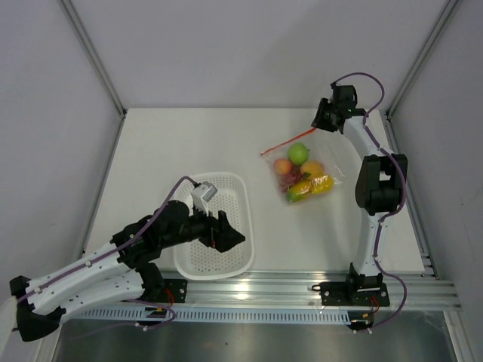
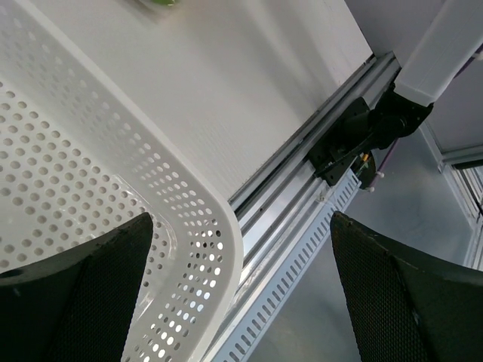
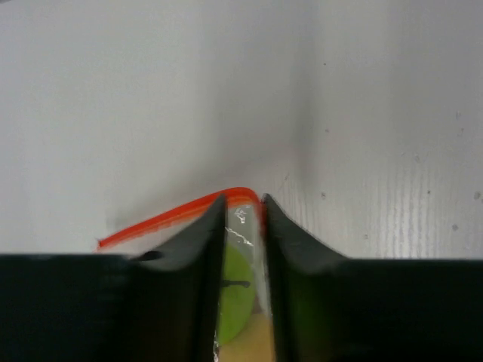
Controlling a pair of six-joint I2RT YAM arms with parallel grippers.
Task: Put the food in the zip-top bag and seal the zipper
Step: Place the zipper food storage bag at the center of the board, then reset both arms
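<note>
Zip-top bag (image 1: 302, 172), of clear thin film, lies right of centre on the matte white table (image 1: 166, 151). Nearest, we note the left gripper (image 1: 230, 235) spread wide over the corner of the white perforated basket (image 1: 243, 190), holding nothing. Beyond, the bag bulges round a glossy green apple (image 1: 299, 153) and other smooth fruit. Farthest, the right gripper (image 1: 321, 122) is opening at the end of the thin red-orange zipper (image 1: 283, 143).
</note>
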